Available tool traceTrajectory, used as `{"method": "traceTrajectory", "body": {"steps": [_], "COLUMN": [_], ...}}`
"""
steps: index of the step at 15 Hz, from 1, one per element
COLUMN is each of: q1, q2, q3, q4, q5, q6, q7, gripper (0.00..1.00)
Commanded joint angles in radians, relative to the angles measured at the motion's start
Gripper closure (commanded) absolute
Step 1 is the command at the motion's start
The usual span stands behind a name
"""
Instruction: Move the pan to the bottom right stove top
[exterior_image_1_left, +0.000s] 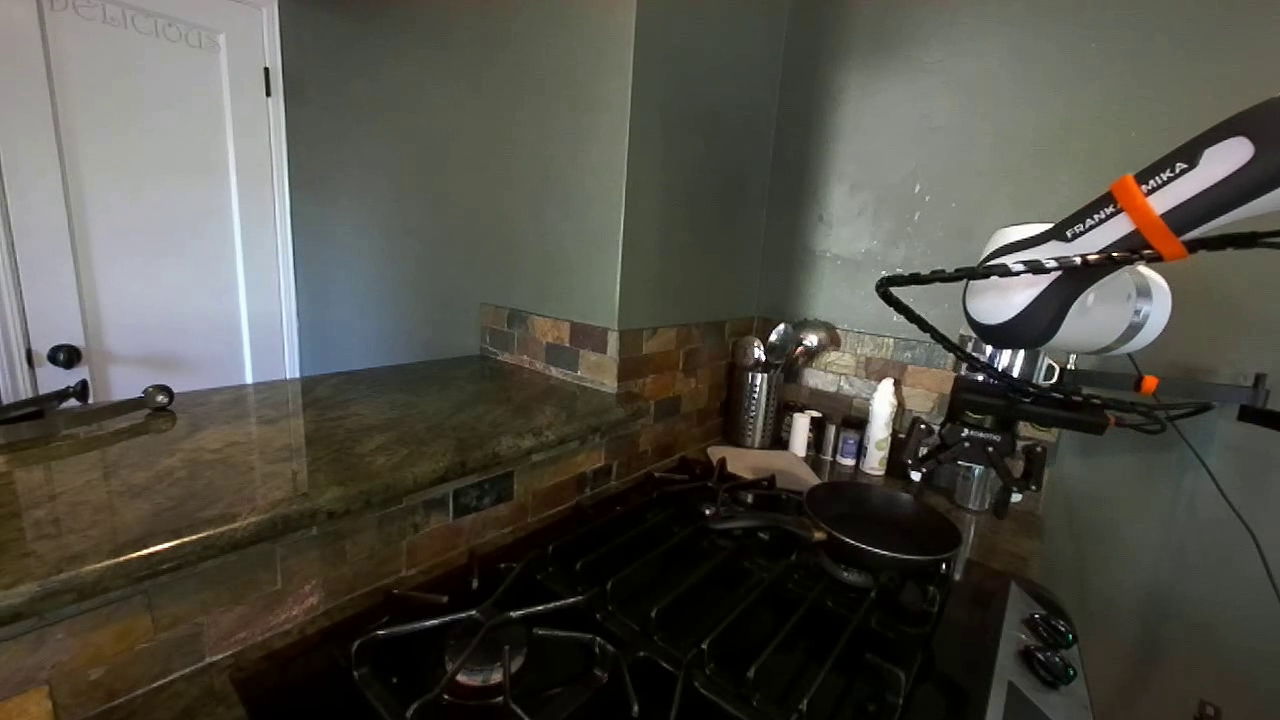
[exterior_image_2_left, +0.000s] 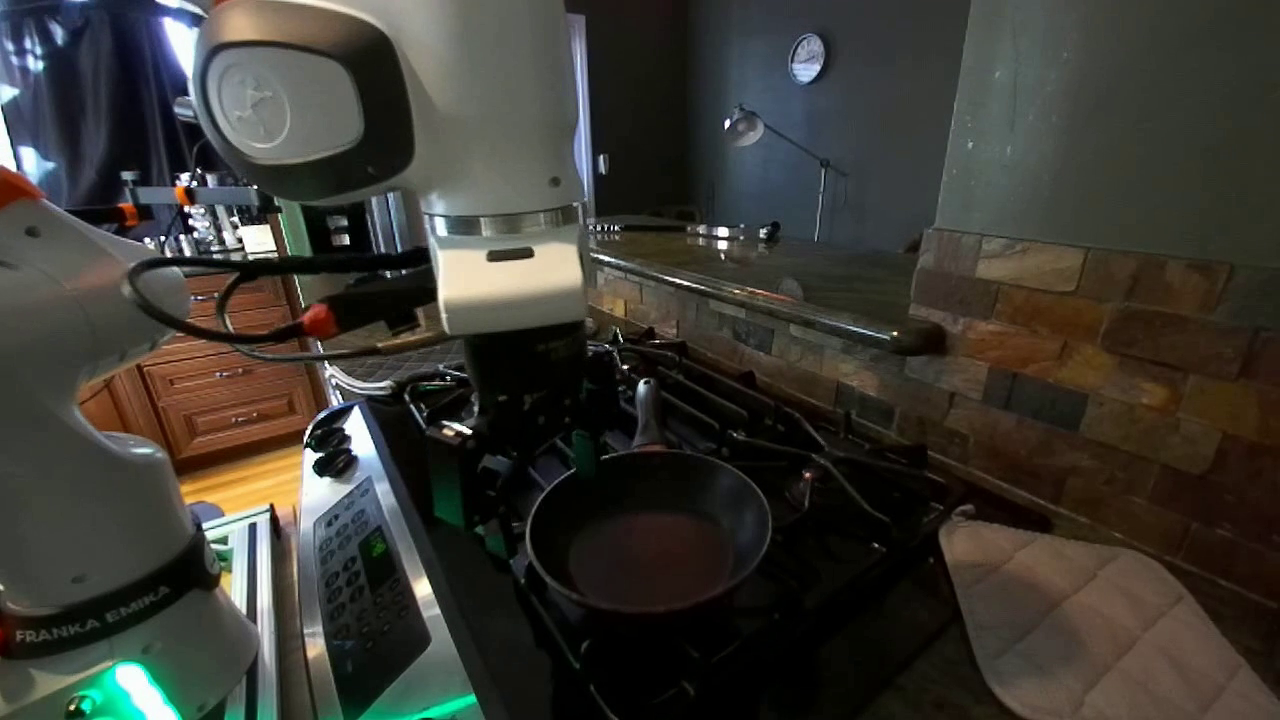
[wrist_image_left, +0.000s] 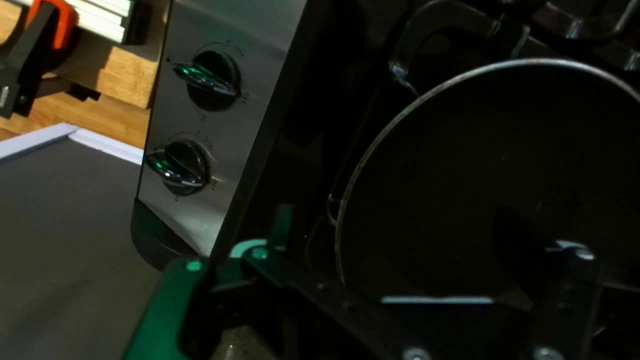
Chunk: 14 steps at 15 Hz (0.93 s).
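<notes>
The pan (exterior_image_1_left: 882, 525) is dark, round and shallow. It rests on the cooktop grate (exterior_image_1_left: 745, 610) at the end by the canisters, on the control-panel side. It also shows in an exterior view (exterior_image_2_left: 650, 540) with its brownish inside, its handle (exterior_image_2_left: 648, 415) pointing away. The bottom right stove top cannot be told for sure; the pan covers the burner under it. My gripper (exterior_image_2_left: 530, 490) is open and empty at the pan's panel-side rim. In the wrist view the gripper (wrist_image_left: 395, 225) has one finger outside the rim and one over the pan's inside (wrist_image_left: 480, 165). Contact with the pan cannot be told.
The control panel (exterior_image_2_left: 370, 560) with knobs (wrist_image_left: 207, 80) runs along the front edge. A raised stone counter (exterior_image_1_left: 400, 420) borders the back. A utensil canister (exterior_image_1_left: 758, 410), a white bottle (exterior_image_1_left: 879, 430) and a quilted pot holder (exterior_image_2_left: 1100, 620) are near the pan.
</notes>
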Motion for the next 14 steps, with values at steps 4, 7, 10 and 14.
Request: {"method": "traceTrajectory", "body": {"steps": [4, 7, 10, 14], "q1": [0.030, 0.062, 0.094, 0.130], "q2": [-0.099, -0.114, -0.131, -0.148], "q3": [-0.014, -0.030, -0.051, -0.080], "q4": [0.029, 0.041, 0.043, 0.046], "q5": [-0.082, -0.085, -0.089, -0.115], "q6": [-0.081, -0.076, -0.075, -0.065], "q7": [-0.286, -0.430, -0.573, -0.756], "gripper": [0.00, 0.00, 0.00, 0.00]}}
